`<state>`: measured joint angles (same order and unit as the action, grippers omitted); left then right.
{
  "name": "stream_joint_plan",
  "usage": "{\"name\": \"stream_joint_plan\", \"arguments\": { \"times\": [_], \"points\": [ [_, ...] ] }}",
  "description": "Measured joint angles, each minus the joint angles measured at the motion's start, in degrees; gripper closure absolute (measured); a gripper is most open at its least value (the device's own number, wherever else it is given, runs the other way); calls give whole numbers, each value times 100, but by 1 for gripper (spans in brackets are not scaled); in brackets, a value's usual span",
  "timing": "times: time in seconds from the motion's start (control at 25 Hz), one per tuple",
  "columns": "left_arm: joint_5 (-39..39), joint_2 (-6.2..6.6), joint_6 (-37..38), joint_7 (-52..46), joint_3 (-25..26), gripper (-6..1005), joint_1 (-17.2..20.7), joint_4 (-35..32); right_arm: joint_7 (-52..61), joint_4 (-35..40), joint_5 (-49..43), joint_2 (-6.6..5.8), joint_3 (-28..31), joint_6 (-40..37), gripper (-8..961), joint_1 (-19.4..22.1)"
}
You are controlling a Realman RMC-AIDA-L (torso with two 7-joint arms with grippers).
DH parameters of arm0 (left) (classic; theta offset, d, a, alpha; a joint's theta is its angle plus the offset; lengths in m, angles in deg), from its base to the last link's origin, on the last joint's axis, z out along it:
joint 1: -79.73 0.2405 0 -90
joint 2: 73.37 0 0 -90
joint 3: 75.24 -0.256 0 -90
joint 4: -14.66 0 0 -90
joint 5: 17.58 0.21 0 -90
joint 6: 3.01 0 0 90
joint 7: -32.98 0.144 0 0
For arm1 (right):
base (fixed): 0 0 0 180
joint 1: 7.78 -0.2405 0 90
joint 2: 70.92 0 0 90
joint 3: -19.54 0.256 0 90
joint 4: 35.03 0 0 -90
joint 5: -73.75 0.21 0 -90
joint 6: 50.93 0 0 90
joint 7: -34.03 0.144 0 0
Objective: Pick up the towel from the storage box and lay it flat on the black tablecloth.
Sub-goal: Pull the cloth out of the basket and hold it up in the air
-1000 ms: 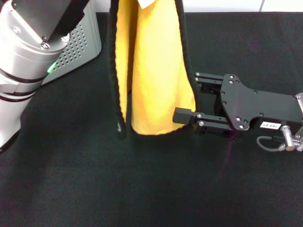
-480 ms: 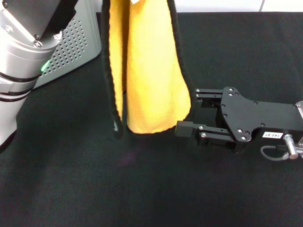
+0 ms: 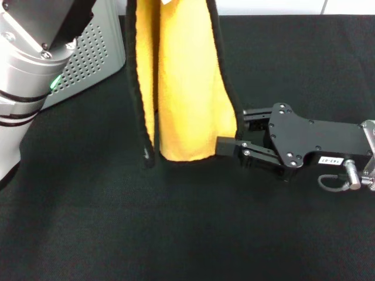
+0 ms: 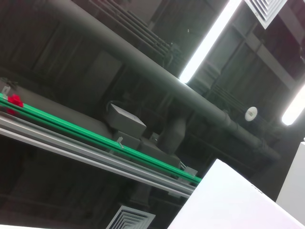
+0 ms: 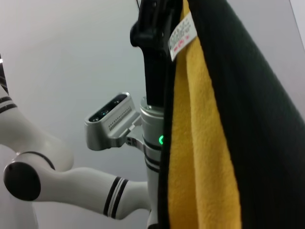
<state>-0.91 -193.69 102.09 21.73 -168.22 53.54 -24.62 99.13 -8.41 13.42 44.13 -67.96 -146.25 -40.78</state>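
Above the black tablecloth [image 3: 176, 222] the towel [image 3: 184, 82] hangs with its long axis vertical, lower edge pointing down, carried by the left gripper [image 5: 152, 28], its jaws clamped on the top edge beside the white label [image 5: 182, 32]. Behind it stands the storage box [image 3: 96, 55]. From the right, the right gripper [image 3: 231, 130] reaches the towel's lower corner, jaws apart.

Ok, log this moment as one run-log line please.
yellow-orange fluffy towel with black trim: hanging from left gripper above black tablecloth | right gripper: at towel's lower corner | grey perforated storage box: behind
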Motion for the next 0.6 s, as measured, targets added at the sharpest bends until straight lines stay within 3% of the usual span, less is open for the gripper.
{"name": "stream_joint_plan", "arguments": {
  "times": [0.24,0.6],
  "points": [
    [1,0,2,0,2,973,29,-2,83,2,-81,-21,-12,-9,680,-20],
    [3,0,2,0,9,973,98,-56,96,2,-84,-105,18,-107,723,68]
  ]
}}
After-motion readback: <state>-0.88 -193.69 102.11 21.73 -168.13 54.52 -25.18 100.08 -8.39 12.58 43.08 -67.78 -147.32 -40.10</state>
